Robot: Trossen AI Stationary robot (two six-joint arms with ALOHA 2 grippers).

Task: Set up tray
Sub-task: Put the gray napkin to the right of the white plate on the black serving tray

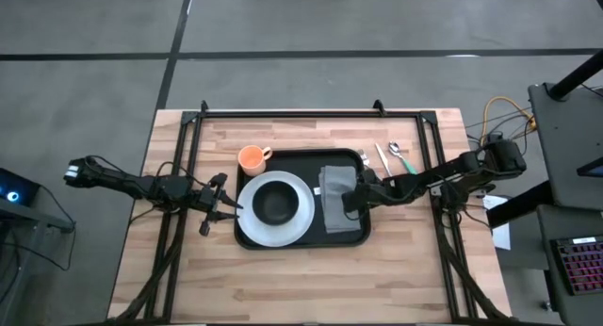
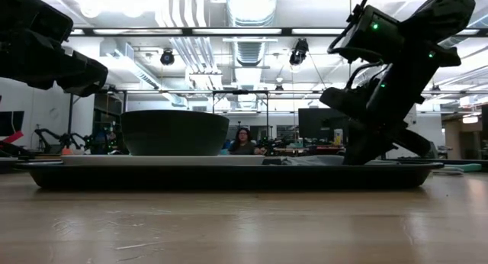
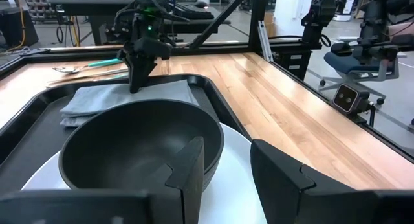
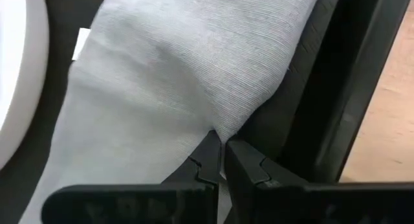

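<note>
The black tray (image 1: 301, 164) lies in the middle of the table. On its left half stands a white plate (image 1: 247, 222) with a black bowl (image 1: 274, 203) on it. An orange cup (image 1: 252, 158) stands at the tray's far left corner. A grey folded napkin (image 1: 334, 189) lies flat on the tray's right half. My right gripper (image 1: 350, 204) reaches in from the right and is shut at the napkin's right edge. My left gripper (image 1: 224, 209) hovers open just left of the tray, facing the bowl (image 3: 136, 146) and touching nothing. My right gripper pinches the napkin's right long edge (image 4: 240, 123) between its two fingertips (image 4: 207, 153), about halfway along that edge. It comes slanting down from the table's right side. The cloth puckers slightly toward the tips, and the rest of the napkin (image 4: 174, 75) lies flat on the tray.
A spoon and other cutlery (image 1: 391, 156) lie on the wood beyond the tray's far right corner. Black frame rails (image 1: 311, 112) run along the table's far edge and both sides. Bare wood stretches along the near side of the table (image 1: 301, 279).
</note>
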